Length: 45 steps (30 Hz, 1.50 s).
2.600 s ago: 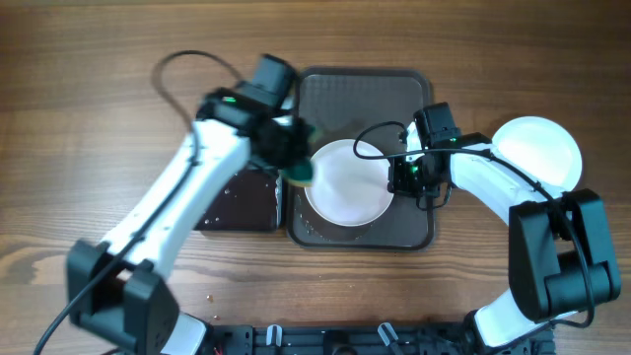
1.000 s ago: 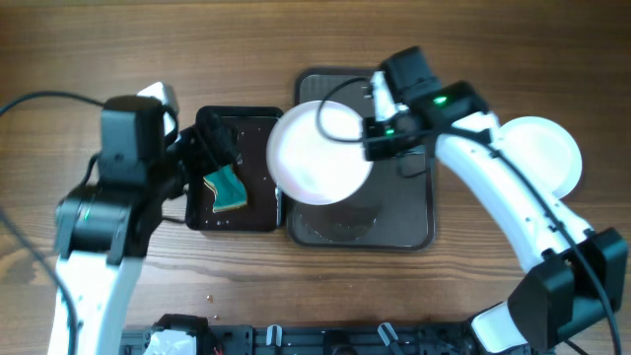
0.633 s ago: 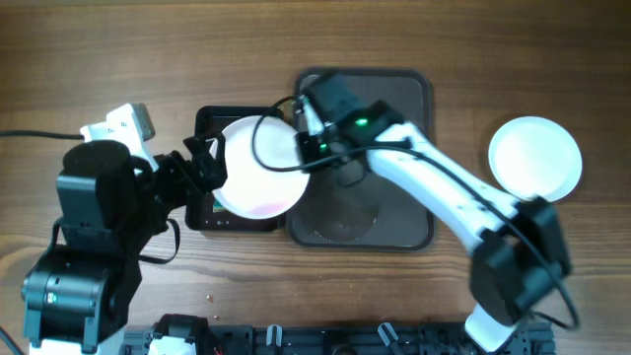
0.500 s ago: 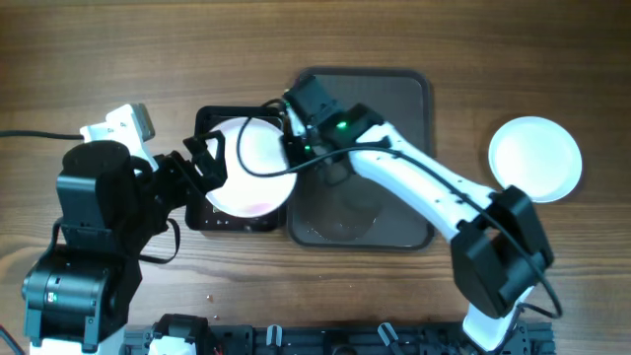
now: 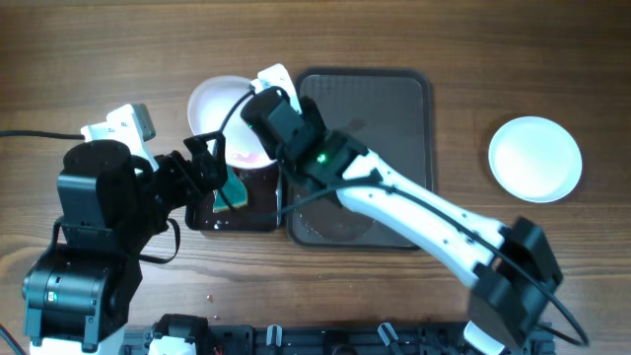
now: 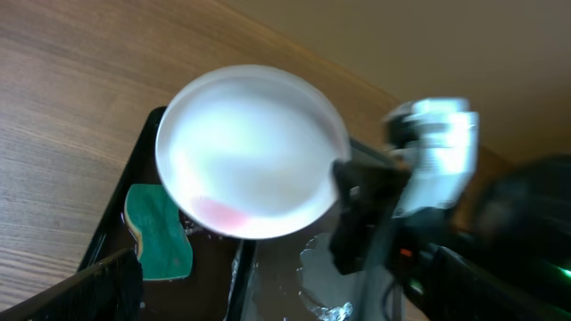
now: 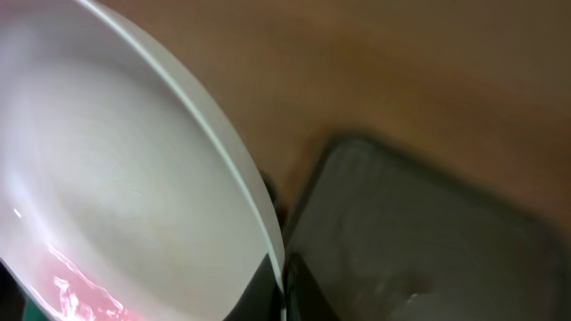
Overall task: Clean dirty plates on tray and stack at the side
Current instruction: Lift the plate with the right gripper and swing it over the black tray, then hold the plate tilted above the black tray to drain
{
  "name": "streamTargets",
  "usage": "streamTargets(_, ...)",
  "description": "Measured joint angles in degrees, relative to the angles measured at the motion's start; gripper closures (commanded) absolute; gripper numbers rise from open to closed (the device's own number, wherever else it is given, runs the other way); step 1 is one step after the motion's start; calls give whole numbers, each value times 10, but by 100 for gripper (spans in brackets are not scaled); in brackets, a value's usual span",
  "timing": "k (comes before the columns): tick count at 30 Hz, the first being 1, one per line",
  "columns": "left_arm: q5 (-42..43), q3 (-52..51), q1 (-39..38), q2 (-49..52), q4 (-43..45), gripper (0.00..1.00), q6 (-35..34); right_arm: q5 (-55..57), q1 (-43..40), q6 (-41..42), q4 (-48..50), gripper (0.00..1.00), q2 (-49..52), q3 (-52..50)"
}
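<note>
My right gripper [image 5: 248, 120] is shut on the rim of a white plate [image 5: 213, 105] and holds it in the air, over the far edge of the small black tray and the wood beyond it. The plate [image 6: 250, 160] carries a pink smear near its lower edge. In the right wrist view the plate [image 7: 116, 178] fills the left half, with my right gripper [image 7: 278, 287] pinching its rim. My left gripper [image 5: 219, 170] stands open just beside the plate with nothing in it. The large dark tray [image 5: 394, 108] holds no plate. A second white plate [image 5: 535, 158] lies on the tabletop at the right.
A teal sponge [image 5: 233, 189] lies in the small black tray [image 5: 258, 212], left of the large tray. It also shows below the plate as the sponge [image 6: 159, 241]. Water drops glisten on the large tray's floor [image 6: 321, 267]. My right arm [image 5: 414, 202] stretches across the large tray.
My right arm has swung the plate left from above the large tray to over the small black tray's far edge, which uncovered the sponge. My left arm has risen and moved left, and its gripper has opened.
</note>
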Motion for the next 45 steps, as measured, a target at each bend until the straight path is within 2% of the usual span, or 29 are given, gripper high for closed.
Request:
streamTargets(7,2,0,0,0,0,0,0,129,47,-75,43,96,-26,3)
streamTargets(15,2,0,0,0,0,0,0,222,86,-127,60,96,-26,3)
streamTargets(27,2,0,0,0,0,0,0,255,92,-145,73,96,-26,3)
streamTargets(37,2,0,0,0,0,0,0,273,92,-209,115,96,-26,3)
streamTargets(45,2,0,0,0,0,0,0,275,92,-221,115,96,-26,3)
